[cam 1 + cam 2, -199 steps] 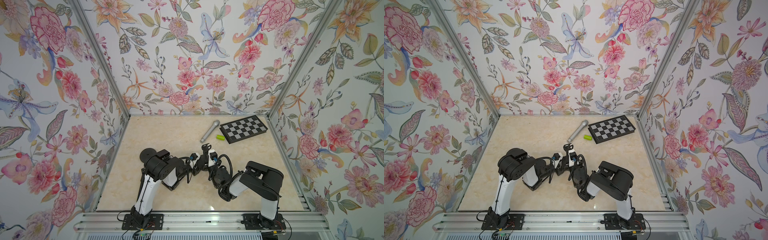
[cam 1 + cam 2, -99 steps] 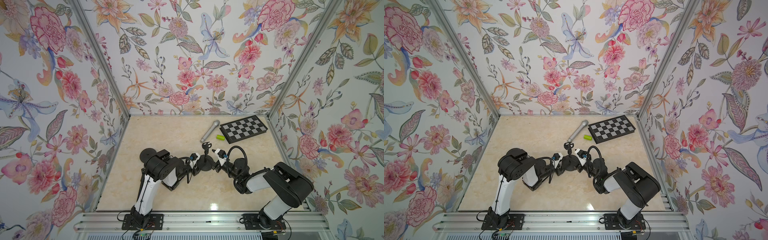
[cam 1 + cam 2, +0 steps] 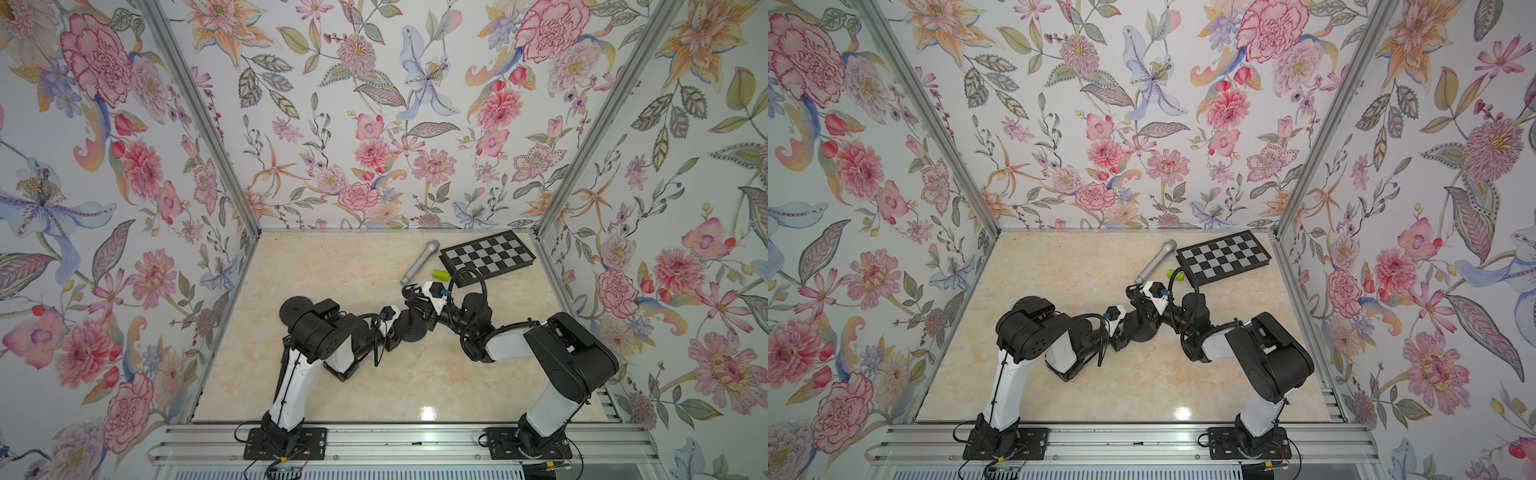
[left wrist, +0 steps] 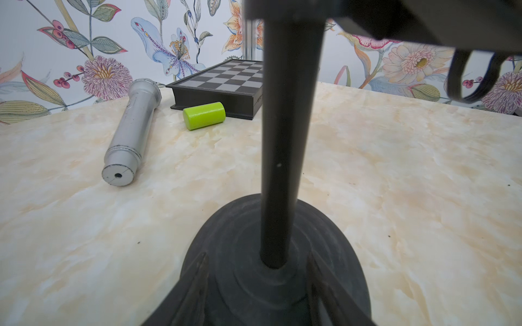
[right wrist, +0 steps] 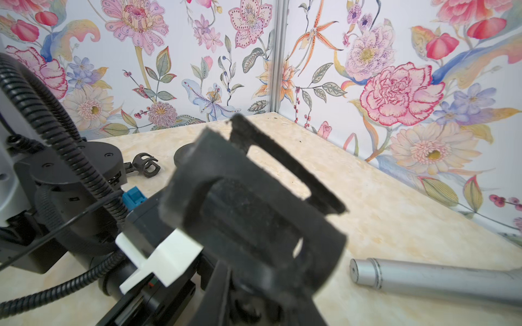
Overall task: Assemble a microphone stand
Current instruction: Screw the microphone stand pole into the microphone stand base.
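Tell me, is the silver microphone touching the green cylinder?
Apart. The left wrist view shows bare table between the microphone and the green cylinder lying beside it.

The worktop (image 3: 374,390) is a smooth, glossy marble-look slab, with bright glare near its front edge. The microphone (image 4: 132,121) is silver metal with a brushed satin finish. The stand base (image 4: 240,225) is matt black, ringed with concentric ridges and faintly dusty; the stand pole (image 4: 288,113) is smooth matt black. The green cylinder (image 4: 204,115) is smooth with a soft sheen, perhaps painted wood or plastic. The chessboard (image 4: 226,81) has a matt dark frame and satin squares. The walls (image 3: 374,124) carry a matt floral print.
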Tool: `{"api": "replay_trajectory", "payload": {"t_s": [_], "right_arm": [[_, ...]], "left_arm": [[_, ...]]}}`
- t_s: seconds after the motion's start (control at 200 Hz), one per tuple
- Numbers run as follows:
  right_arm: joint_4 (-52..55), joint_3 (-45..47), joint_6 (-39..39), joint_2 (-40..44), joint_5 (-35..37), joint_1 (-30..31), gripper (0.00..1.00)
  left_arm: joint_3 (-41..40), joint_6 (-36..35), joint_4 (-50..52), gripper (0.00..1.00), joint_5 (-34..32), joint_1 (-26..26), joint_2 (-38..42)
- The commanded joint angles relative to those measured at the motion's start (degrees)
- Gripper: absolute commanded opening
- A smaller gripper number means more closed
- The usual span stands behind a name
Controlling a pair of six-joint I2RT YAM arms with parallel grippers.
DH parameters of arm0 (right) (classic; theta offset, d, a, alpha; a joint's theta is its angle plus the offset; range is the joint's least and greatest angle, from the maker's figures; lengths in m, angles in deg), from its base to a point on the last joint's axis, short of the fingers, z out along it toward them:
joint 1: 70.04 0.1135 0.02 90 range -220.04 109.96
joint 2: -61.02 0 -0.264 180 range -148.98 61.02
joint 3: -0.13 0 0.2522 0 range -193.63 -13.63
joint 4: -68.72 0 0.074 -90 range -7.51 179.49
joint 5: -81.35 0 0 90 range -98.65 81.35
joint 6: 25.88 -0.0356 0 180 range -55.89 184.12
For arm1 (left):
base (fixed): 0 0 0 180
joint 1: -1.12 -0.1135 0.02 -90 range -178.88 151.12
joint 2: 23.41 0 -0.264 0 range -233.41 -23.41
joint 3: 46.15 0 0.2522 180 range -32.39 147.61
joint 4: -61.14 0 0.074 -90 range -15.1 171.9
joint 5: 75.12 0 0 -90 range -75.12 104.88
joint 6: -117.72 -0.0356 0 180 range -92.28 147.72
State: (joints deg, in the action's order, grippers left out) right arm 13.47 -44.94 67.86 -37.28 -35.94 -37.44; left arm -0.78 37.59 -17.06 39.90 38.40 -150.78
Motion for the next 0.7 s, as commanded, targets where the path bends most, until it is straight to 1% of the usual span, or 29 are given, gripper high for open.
{"api": "replay_trajectory", "payload": {"t_s": [0.0, 0.045, 0.115, 0.155, 0.195, 0.23, 0.305, 0.345, 0.375, 0.475, 0.495, 0.525, 0.565, 0.585, 0.61, 0.646, 0.696], "right_arm": [[-5.1, 3.8, -3.4, -0.6, 21.1, 3.2, 0.0], [-6.6, 5.7, -4.8, -0.7, 32.2, 7.6, 0.0], [-5.8, 6.7, -9.3, -1.8, 55.0, 15.1, 0.0], [-3.9, 6.0, -12.0, -2.9, 64.3, 18.6, 0.0], [-2.0, 5.0, -13.2, -4.2, 69.8, 21.7, 0.0], [-0.2, 3.6, -14.0, -5.6, 73.1, 23.7, 0.0], [1.7, 1.1, -14.1, -7.5, 74.0, 26.5, 0.0], [2.5, 0.4, -14.5, -7.6, 73.6, 27.5, 0.0], [2.6, 0.4, -14.1, -7.4, 72.1, 27.8, 0.0], [2.2, 1.5, -11.7, -5.1, 67.4, 27.0, 0.0], [1.9, 2.1, -10.6, -4.3, 65.4, 26.7, 0.04], [1.3, 3.1, -8.8, -3.2, 62.0, 25.7, 0.17], [0.3, 4.8, -6.6, -1.6, 55.7, 24.0, 0.34], [-0.2, 5.6, -5.6, -0.6, 51.7, 22.8, 0.41], [-0.6, 6.7, -4.8, 0.6, 45.8, 21.0, 0.47], [-0.6, 7.9, -4.8, 1.7, 37.6, 18.0, 0.49], [-0.5, 8.6, -4.7, 2.5, 21.6, 12.5, 0.49]], "left_arm": [[-0.8, -1.2, -6.5, 0.56, -1.5, -0.7, -3.9], [-0.4, -1.1, -5.8, 0.56, -1.4, -0.8, -3.7], [-0.7, -0.6, -6.6, 0.56, -1.4, -0.7, -4.0], [-0.6, -0.3, -7.4, 0.56, -1.3, -0.7, -4.6], [-0.3, -0.2, -7.3, 0.56, -1.2, -0.8, -4.8], [0.1, -0.3, -6.4, 0.56, -1.0, -0.8, -4.4], [0.5, -0.8, -4.0, 0.55, -1.0, -0.7, -3.4], [0.1, -1.0, -4.4, 0.54, -1.1, -0.5, -3.4], [-0.3, -1.1, -4.9, 0.54, -1.1, -0.3, -3.5], [0.2, -1.5, -4.2, 0.54, -1.0, -0.5, -3.5], [0.4, -1.6, -3.7, 0.54, -1.0, -0.6, -3.3], [0.2, -1.5, -3.6, 0.55, -1.0, -0.6, -3.1], [-0.2, -1.5, -4.0, 0.54, -1.1, -0.6, -3.1], [-0.4, -1.3, -4.6, 0.54, -1.2, -0.5, -3.2], [-0.8, -1.3, -5.4, 0.54, -1.3, -0.4, -3.4], [-1.0, -1.3, -6.1, 0.55, -1.4, -0.4, -3.6], [-0.7, -1.7, -5.9, 0.55, -1.3, -0.5, -3.6]]}}
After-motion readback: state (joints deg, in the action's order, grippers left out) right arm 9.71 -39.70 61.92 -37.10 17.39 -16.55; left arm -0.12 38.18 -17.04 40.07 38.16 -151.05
